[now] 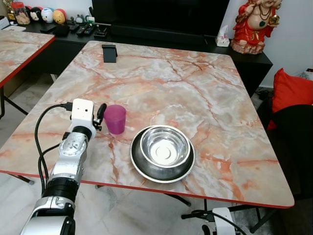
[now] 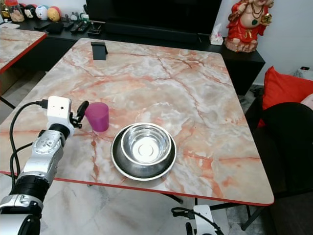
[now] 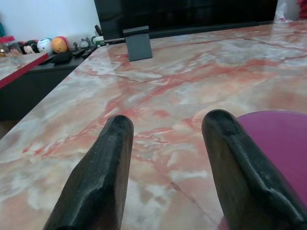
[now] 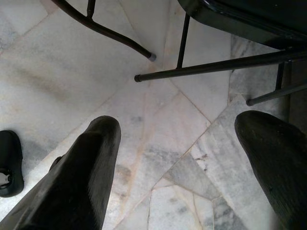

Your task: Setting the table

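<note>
A translucent purple cup (image 1: 115, 119) stands upright on the marble table (image 1: 205, 93), near its front left edge. My left gripper (image 1: 100, 115) rests just left of the cup, open; in the left wrist view the cup (image 3: 276, 148) lies outside the gap, against the far side of one finger (image 3: 235, 158). Right of the cup, a steel bowl (image 1: 164, 147) sits inside a wider steel plate (image 1: 141, 168). My right arm (image 1: 216, 218) hangs below the table's front edge, its gripper (image 4: 180, 127) open over the floor.
A black stand (image 1: 109, 53) sits at the table's far left. Behind are a dark console (image 1: 161, 36) and a red statue (image 1: 252, 24). A second marble table (image 1: 19, 46) is at left; a red cushion (image 1: 291, 90) at right. Black table legs (image 4: 192, 72) cross the tiled floor.
</note>
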Robot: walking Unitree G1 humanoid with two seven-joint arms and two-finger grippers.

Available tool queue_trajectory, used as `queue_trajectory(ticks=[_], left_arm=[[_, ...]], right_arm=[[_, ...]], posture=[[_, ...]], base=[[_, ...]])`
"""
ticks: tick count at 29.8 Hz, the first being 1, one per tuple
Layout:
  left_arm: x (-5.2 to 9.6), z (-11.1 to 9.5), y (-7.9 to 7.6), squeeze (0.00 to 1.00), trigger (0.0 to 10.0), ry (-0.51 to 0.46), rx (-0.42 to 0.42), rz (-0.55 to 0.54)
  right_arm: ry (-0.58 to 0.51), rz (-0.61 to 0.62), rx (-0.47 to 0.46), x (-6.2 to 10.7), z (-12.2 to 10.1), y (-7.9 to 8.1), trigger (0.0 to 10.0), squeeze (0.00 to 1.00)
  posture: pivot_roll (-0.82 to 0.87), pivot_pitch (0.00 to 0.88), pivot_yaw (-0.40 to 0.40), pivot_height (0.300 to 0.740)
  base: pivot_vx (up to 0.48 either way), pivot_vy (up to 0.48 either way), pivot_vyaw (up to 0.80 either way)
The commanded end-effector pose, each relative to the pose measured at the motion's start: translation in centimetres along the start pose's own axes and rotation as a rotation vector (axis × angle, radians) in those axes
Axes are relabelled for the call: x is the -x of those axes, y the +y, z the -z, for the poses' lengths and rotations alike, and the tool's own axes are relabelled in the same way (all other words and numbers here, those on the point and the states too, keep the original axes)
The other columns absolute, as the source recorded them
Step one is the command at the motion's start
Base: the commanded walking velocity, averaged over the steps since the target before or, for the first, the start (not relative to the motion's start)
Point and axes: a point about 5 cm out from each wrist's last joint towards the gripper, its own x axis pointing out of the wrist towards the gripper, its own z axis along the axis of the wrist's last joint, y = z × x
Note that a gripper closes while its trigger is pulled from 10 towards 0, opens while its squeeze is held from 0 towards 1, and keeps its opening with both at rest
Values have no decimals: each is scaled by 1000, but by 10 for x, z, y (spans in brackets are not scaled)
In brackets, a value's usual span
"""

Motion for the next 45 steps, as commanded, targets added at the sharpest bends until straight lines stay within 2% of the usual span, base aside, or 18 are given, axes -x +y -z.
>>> queue_trajectory(ticks=[1, 8, 31, 33, 35, 37, 40, 45], left_arm=[[-2, -1, -5, 0, 10000, -1, 16, 18], [-5, -5, -14, 0, 10000, -17, 40, 50], [-7, -15, -18, 0, 10000, -58, 61, 72], [-6, -19, -15, 0, 10000, -85, 46, 53], [-1, -31, -7, 0, 10000, -169, 24, 12], [0, -33, -6, 0, 10000, -183, 17, 7], [8, -44, -5, 0, 10000, -257, 0, 2], [21, -50, -18, 0, 10000, -302, -7, 26]], right_arm=[[6, 11, 1, 0, 2, -4, 10000, 0], [6, 11, 2, 0, 2, -4, 10000, 0], [6, 11, 4, 0, 2, -3, 10000, 0], [6, 12, 3, 0, 2, -3, 10000, 0], [6, 12, 3, 0, 2, -3, 10000, 0], [6, 11, 3, 0, 2, -3, 10000, 0], [6, 12, 2, 0, 2, -3, 10000, 0], [6, 15, 1, 1, 3, -4, 10000, 0]], posture=[[-23, 0, -99, 740], [-23, 0, -99, 740], [-21, 0, -100, 740], [-21, 0, -100, 740], [-18, 0, -98, 740], [-18, 0, -98, 740], [-15, 0, -94, 740], [-9, 0, -92, 740]], base=[[0, 0, 0], [0, 0, 0], [0, 0, 0], [0, 0, 0], [0, 0, 0], [0, 0, 0], [0, 0, 0], [0, 0, 0]])
